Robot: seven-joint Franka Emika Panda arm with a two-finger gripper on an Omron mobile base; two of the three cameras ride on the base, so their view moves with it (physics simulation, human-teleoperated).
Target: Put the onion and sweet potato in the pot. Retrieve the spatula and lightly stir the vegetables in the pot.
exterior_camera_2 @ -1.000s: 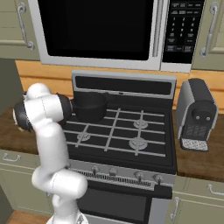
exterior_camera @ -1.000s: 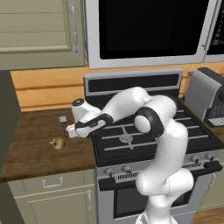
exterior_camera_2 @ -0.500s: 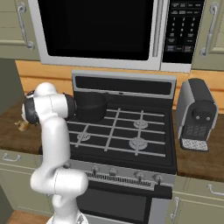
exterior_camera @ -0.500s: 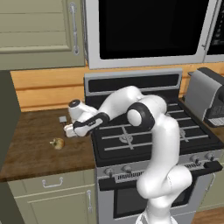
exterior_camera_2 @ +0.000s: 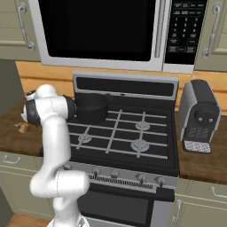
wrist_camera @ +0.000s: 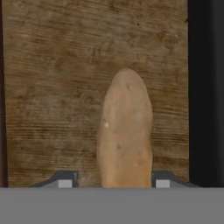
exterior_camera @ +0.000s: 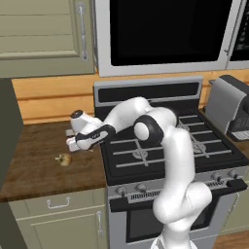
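Hand view: sweet potato (wrist_camera: 125, 135) btwn gripper (wrist_camera: 113, 179) tips, stove edge (wrist_camera: 204, 92) near.

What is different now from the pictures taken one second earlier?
The arm reached further left over the wooden counter and lowered the end effector, whose fingers now straddle the sweet potato. A firm grip is not evident. The onion and the pot stayed put.
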